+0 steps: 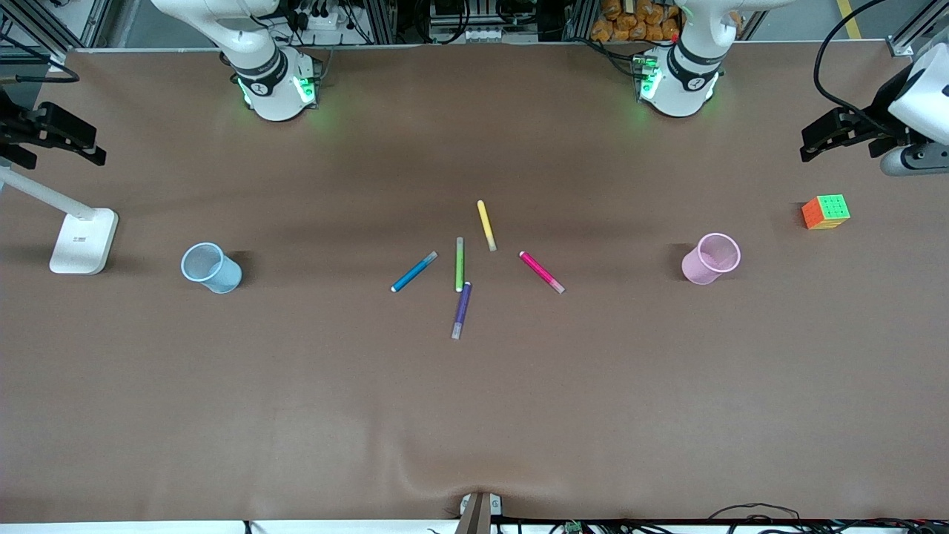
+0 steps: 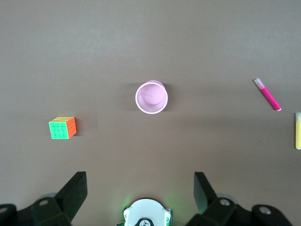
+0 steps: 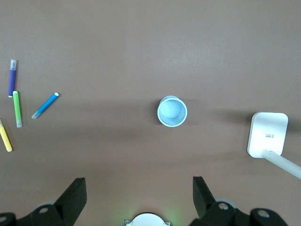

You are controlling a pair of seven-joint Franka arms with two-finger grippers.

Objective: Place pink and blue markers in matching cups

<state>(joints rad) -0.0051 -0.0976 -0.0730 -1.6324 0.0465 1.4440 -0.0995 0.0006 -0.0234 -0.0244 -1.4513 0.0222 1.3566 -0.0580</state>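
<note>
Purple pen (image 1: 461,311) nearest; blue marker (image 1: 414,272), pink marker (image 1: 542,272) mid-table. Left claw (image 2: 140,188), right claw (image 3: 139,188) open, aloft.

Five markers (image 1: 460,264), two cups (image 1: 711,258), one cube (image 1: 825,212).

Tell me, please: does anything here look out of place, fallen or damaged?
Nothing is spilled or damaged. Both cups, pink and blue, stand upright and empty. Only a puzzle cube near the pink cup and a lamp base near the blue cup have no part in sorting markers.
</note>
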